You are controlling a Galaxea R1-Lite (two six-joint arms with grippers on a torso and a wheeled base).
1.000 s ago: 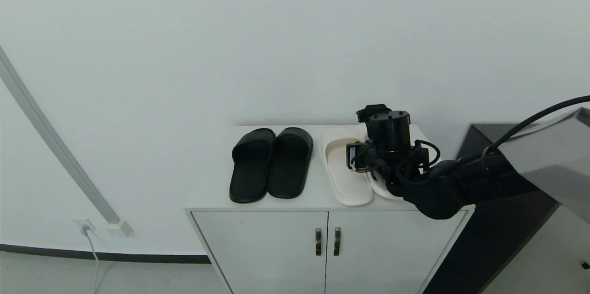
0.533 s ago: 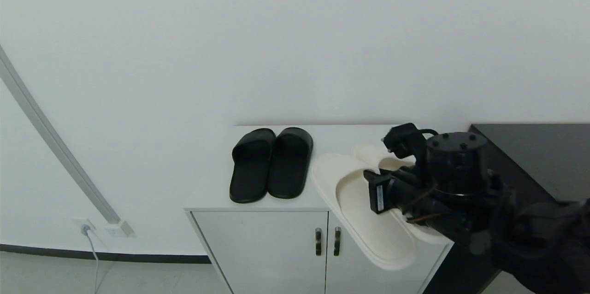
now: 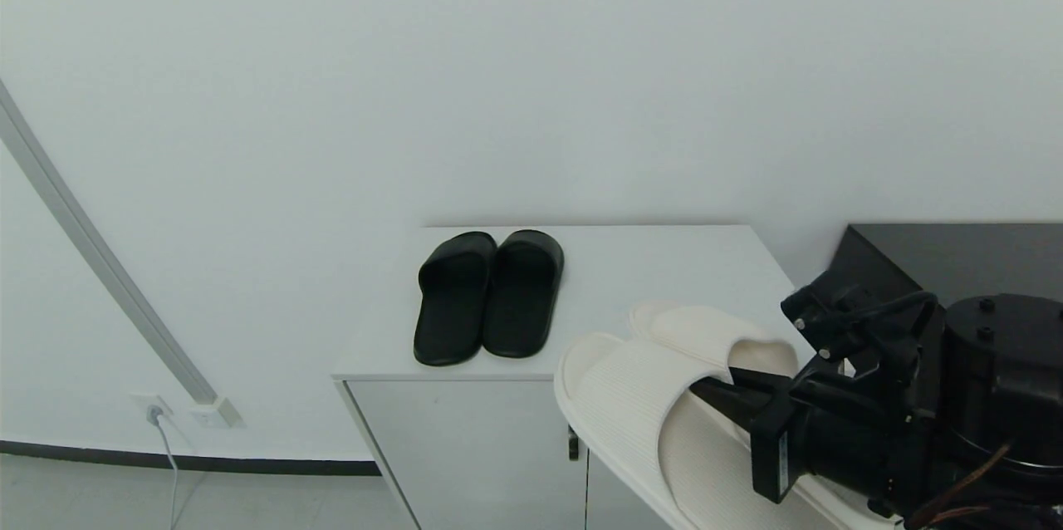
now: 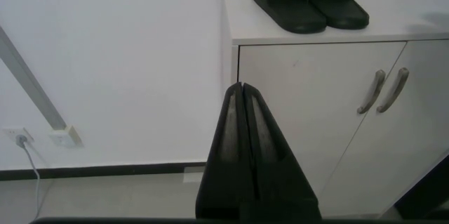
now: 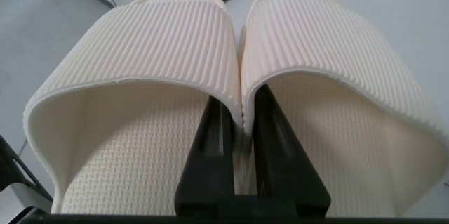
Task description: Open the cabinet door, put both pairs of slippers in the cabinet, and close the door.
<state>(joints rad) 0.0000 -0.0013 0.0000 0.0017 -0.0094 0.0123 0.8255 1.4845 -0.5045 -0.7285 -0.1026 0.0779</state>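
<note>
Right wrist view: right gripper (image 5: 240, 115) clamps the white slippers (image 5: 168, 48) by their touching inner walls.

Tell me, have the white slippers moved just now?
Yes. The white slippers left the cabinet top, carried forward past its front edge.

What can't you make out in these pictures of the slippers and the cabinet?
- Inside of the cabinet: hidden by its closed doors in the left wrist view.
- Right door handle: covered by the white slippers in the head view.
- White slippers' heels: cut off by the bottom edge in the head view.
- Tips of the right gripper: tucked under the slipper straps in the right wrist view.
</note>
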